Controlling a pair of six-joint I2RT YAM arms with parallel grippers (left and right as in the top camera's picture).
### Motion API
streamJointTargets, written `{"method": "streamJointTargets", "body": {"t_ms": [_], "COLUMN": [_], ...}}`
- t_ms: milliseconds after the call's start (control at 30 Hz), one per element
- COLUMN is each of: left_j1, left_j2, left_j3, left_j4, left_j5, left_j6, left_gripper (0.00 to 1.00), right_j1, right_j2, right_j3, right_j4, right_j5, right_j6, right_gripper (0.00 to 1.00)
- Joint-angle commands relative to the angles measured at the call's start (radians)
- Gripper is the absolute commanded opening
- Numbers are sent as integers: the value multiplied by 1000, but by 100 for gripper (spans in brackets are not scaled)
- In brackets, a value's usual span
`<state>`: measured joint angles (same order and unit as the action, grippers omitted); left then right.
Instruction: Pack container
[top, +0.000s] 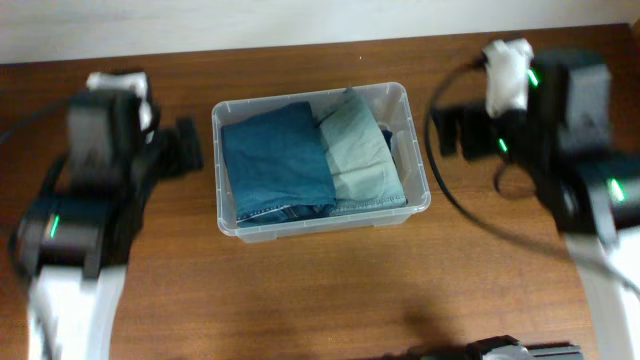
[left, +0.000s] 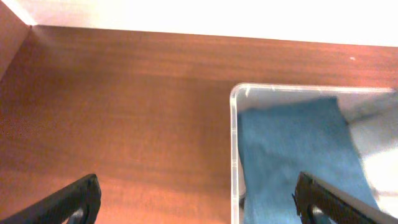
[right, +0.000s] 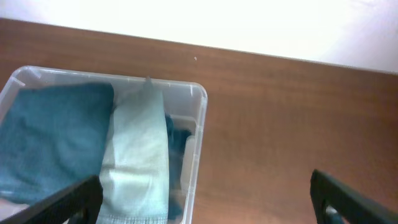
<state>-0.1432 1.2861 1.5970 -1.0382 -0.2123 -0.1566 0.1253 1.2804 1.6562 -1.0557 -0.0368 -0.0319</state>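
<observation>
The clear plastic container (top: 419, 172) stands at the middle of the table. In it lie a folded dark blue denim piece (top: 275, 160) on the left and a folded pale blue-green piece (top: 360, 150) on the right. My left gripper (top: 188, 146) is open and empty, just left of the container's left rim (left: 234, 155); the dark denim (left: 292, 149) shows past that rim. My right gripper (top: 452, 128) is open and empty, just right of the container's right rim (right: 198, 134). The pale piece (right: 140, 155) and dark denim (right: 53, 137) show there too.
The brown wooden table (top: 320, 290) ends at a pale wall along the far edge (top: 300, 20). A black object (top: 500, 349) lies at the front edge of the table. Black cables (top: 470, 215) loop beside the right arm.
</observation>
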Motion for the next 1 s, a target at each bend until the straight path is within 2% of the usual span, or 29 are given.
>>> {"method": "streamJointTargets", "body": {"t_ms": [0,200,267,367,600,700,967], "left_j1": [2,2,2,2,2,2,2], "left_j2": [-269,-673,-738,-800,-809,-809,-809], "left_j3": [-278,-684,-737,-776,-777,-779,-779], "left_j4": [117,285,272,159,-127,-129,-129], "left_j5": [37,-5,-3,-2,-2,-2,-2], "left_j6": [24,16,16,16,16,16,16], "left_gripper": [100,99,99,99,99,99,100], "right_j1": [-2,-2,-2,-2,-2,-2,-2], "right_j2": [-251,-708,-796,-888,-927,-927,-927], "right_j3": [-278,-698,-764,-828,-859,-860,-860], "right_j4": [110,245,245,199,-25,-96,-94], "right_j5": [53,79,79,79,79,79,79], "right_j6": [42,41,41,41,41,41,41], "right_gripper": [98,98,98,99,99,99,98]}}
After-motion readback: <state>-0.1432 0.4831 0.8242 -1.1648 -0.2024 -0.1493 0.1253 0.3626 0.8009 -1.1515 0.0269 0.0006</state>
